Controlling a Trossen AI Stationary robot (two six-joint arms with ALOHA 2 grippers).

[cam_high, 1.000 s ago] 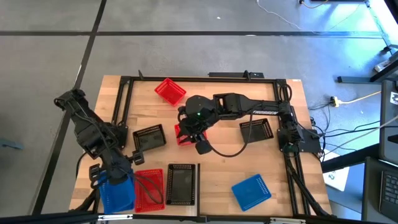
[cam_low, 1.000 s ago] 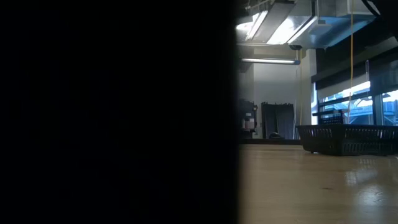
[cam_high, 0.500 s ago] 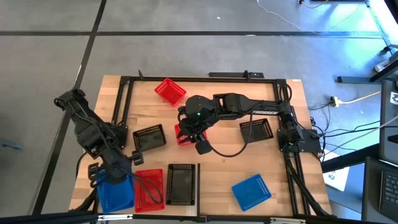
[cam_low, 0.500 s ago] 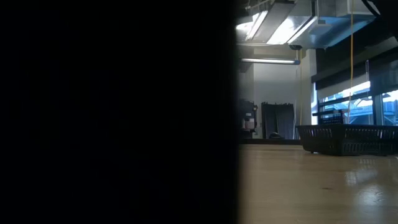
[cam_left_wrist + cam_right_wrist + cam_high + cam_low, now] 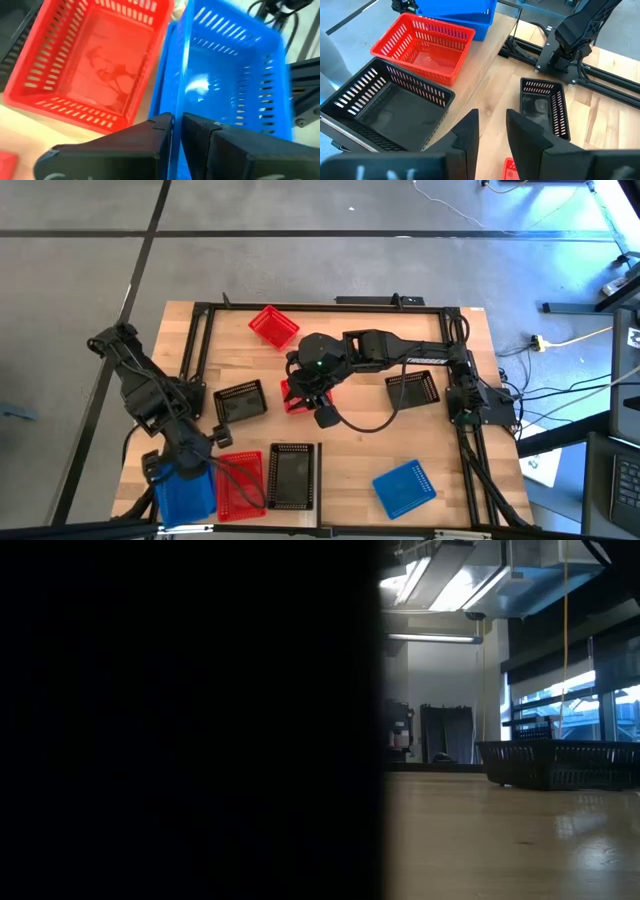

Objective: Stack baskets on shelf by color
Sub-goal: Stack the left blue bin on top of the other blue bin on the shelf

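My left gripper (image 5: 178,468) is at the table's near left corner, shut on a blue basket (image 5: 225,85) that stands beside a red basket (image 5: 90,65). A black basket (image 5: 292,476) continues that row along the near edge. My right gripper (image 5: 492,131) is open over the table's middle, above another red basket (image 5: 293,395), of which only a corner (image 5: 509,167) shows under the fingers. Whether it touches that basket I cannot tell. I cannot make out the shelf as a separate panel. My left gripper pinches the blue basket's long side wall (image 5: 178,107), the one next to the red basket. One finger (image 5: 150,135) is outside the wall and the other (image 5: 210,137) is inside. The fingers come from above, slanting down. A second blue edge (image 5: 161,100) shows just outside the held wall.
Loose on the table are a red basket (image 5: 272,326) near the far edge, two black baskets (image 5: 240,402) (image 5: 412,390), and a blue basket (image 5: 405,488) near the near edge. A black frame (image 5: 330,307) borders the table. A dark mass blocks the low view's left half.
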